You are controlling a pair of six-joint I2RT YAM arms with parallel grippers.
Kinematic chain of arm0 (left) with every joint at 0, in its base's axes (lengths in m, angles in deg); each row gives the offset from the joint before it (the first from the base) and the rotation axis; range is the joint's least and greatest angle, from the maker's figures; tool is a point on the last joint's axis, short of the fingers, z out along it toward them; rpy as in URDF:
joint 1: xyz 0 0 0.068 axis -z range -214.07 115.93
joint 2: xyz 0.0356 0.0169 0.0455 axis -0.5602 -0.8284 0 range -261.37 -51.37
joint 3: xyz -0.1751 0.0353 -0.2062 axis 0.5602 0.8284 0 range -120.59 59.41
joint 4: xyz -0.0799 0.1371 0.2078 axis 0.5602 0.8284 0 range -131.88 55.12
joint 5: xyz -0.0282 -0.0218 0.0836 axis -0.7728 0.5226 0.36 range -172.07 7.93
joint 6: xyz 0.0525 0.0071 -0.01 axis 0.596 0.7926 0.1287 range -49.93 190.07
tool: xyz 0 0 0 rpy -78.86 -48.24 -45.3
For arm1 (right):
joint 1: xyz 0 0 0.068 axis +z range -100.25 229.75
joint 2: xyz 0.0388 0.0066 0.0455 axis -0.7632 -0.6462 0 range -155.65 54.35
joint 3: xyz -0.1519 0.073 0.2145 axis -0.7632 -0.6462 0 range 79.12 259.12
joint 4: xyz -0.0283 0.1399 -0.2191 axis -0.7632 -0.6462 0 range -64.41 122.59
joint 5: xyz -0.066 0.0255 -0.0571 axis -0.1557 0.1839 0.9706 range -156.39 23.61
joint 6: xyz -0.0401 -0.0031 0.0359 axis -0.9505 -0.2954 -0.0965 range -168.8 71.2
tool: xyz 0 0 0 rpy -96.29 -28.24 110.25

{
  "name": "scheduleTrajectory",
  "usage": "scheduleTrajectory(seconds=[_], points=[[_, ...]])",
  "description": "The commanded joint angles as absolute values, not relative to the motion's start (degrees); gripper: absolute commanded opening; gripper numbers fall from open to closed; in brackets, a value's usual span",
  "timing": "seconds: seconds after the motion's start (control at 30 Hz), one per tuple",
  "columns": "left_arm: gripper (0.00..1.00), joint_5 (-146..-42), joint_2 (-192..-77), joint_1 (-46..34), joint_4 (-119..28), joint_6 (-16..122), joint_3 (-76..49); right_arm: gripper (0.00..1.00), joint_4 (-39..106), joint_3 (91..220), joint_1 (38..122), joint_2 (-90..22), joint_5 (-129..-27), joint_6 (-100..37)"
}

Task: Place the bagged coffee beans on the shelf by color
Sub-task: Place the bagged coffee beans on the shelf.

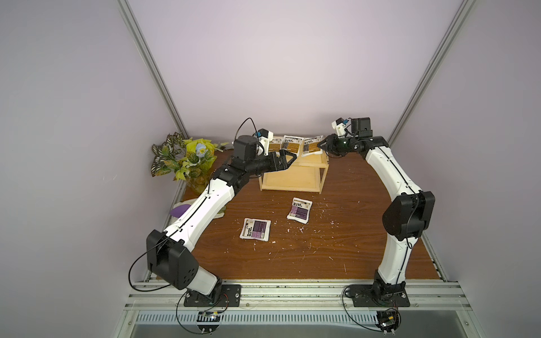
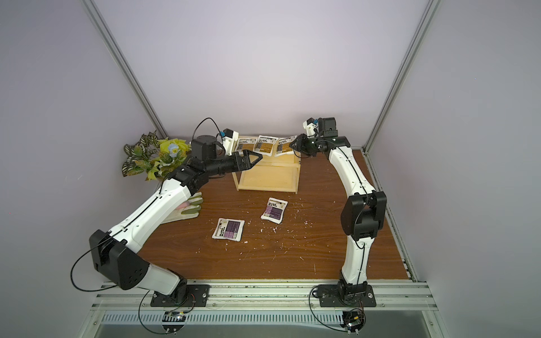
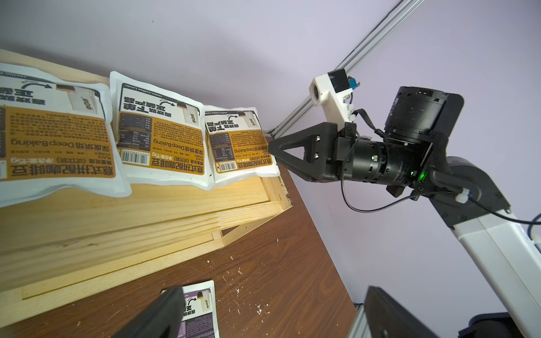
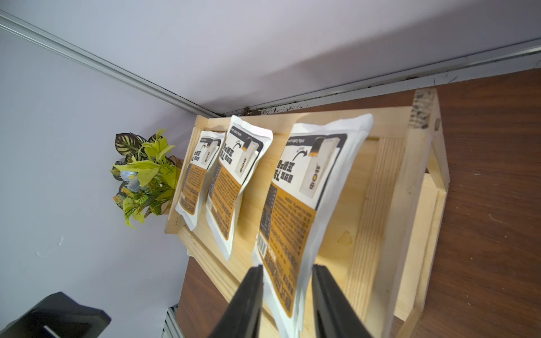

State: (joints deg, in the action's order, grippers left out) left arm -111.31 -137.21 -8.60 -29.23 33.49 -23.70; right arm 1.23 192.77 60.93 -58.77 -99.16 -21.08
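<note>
1. Print on the three golden-brown pouches (image 3: pixel 164 131) is showing "Deep Baking", "Hello, Coffee Lover", "BLACK", "HONEY" and "15g", alongside Chinese characters and barcodes. All three are lying side by side on the shelf's (image 1: pixel 289 180) top tier.
2. Two purple pouches (image 1: pixel 255 229) are lying flat on the counter (image 1: pixel 336 248) in front of the shelf, apart from each other. Their print is coming out too small to read in both top views.
3. Right fingers (image 4: pixel 248 298) are reaching in at the shelf's right end. They are standing spread on either side of the end pouch's (image 4: pixel 295 204) edge, with a gap showing beside it.
4. Left fingers (image 3: pixel 164 313) are hovering at the shelf's front, by the left half of the top tier, spread wide and holding nothing.
5. Left wrist view is cutting off the pouch at the shelf's left end, and one finger is hiding part of a purple pouch.
</note>
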Motion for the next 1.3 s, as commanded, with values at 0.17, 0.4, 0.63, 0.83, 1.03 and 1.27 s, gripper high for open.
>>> scheduleTrajectory(seconds=[0.17,0.4,0.63,0.83,1.03,1.27], points=[[1.00,-110.81,-135.40,-8.37,-30.41,34.60,-23.21,0.46,-0.62,197.22,61.20,-59.26,-97.21,-21.99],[1.00,-110.77,-135.12,-8.31,-30.36,34.74,-23.06,0.50,-0.97,196.76,61.20,-57.97,-96.00,-22.26],[0.99,-110.64,-134.99,-8.36,-30.37,34.65,-22.94,0.50,-0.72,196.98,61.36,-57.71,-96.01,-21.87],[1.00,-110.02,-134.27,-8.32,-29.51,35.25,-22.71,0.50,0.32,195.47,61.85,-54.06,-96.78,-21.31],[1.00,-108.54,-131.26,-8.32,-29.05,36.03,-19.17,0.50,5.78,185.26,62.58,-44.16,-97.91,-19.00],[1.00,-105.71,-126.28,-8.32,-28.77,36.86,-12.05,0.51,13.12,168.35,63.69,-31.85,-99.15,-15.70]])
